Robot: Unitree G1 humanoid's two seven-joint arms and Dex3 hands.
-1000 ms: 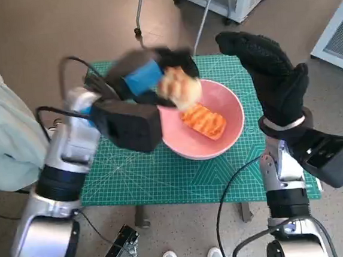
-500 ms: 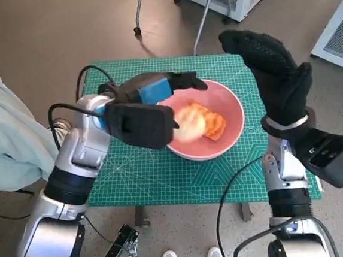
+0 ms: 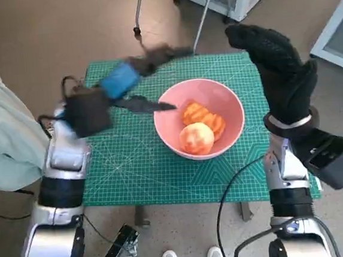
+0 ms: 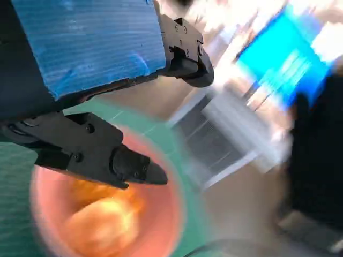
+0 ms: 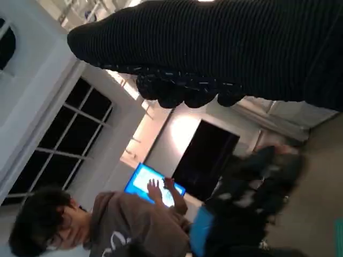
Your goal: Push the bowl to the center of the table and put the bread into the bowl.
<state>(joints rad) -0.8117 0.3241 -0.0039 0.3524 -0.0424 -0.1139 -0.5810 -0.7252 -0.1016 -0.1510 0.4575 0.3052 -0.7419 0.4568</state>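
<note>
Bread (image 3: 196, 138) in bowl (image 3: 172, 131) — unlabelled

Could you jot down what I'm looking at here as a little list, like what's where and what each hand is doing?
table: green mat on top
bowl: pink, near the mat's middle
bread: round bun and a ridged piece, both inside the bowl
left hand: blue-taped, blurred, above the mat beside the bowl, fingers apart, holding nothing
right hand: black glove, raised near the table's right edge, fingers spread, holding nothing
nearby: person visible in the right wrist view
</note>
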